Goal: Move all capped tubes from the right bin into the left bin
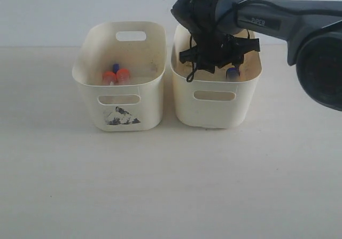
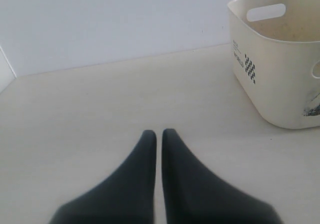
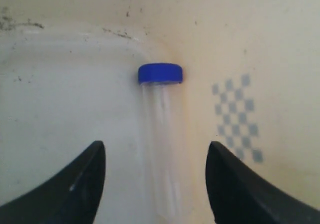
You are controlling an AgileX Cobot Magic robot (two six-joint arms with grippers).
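Pale tabletop (image 1: 171, 185) against a plain white wall; I list what my cameras give me.

1. Left bin (image 1: 149, 108): cream tub, dark smudged mark (image 1: 120, 116) under its front slot. Inside I count two orange-capped tubes (image 1: 109, 77) side by side and one blue cap (image 1: 116, 67) just behind them.

2. Right bin (image 1: 214, 113): cream tub, plain front, standing just beside the left bin. The right arm (image 1: 278, 20) reaches over its rim from the right and hides most of the inside.

3. Blue-capped tube (image 3: 160, 134): clear body, on the floor of the right bin at the foot of a wall. A faint checkered patch (image 3: 235, 116) shows on that wall.

4. Right gripper (image 3: 155, 156): down in the right bin, fingers spread wide. The blue-capped tube lies between them, and I see neither finger touching it.

5. Left gripper (image 2: 159, 136): over bare table, near the left bin but apart from it, fingers pressed together, nothing between them.
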